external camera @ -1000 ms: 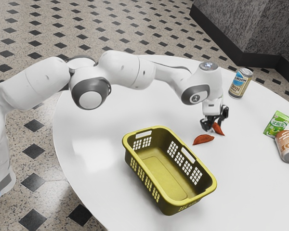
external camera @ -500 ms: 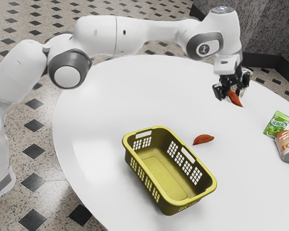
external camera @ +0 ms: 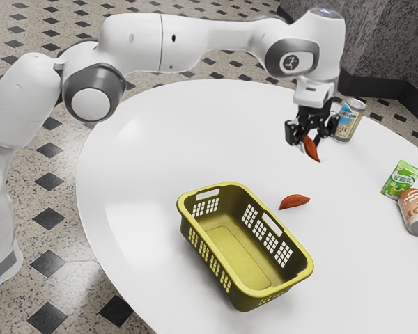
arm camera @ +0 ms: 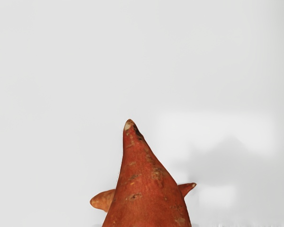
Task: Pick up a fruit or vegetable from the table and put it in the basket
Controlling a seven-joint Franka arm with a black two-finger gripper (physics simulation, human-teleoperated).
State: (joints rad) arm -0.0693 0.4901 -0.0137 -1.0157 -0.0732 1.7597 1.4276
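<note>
Arm [external camera: 195, 43] outstretched above table [external camera: 146, 156]; end effector [external camera: 311, 138] pointing down, clamped around tilted sweet potato [external camera: 312, 150].

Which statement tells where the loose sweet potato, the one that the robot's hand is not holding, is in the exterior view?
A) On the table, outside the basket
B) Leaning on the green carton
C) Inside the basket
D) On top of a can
A: the loose sweet potato lies on the white table beside the basket, while the hand holds the other sweet potato in the air.
</note>
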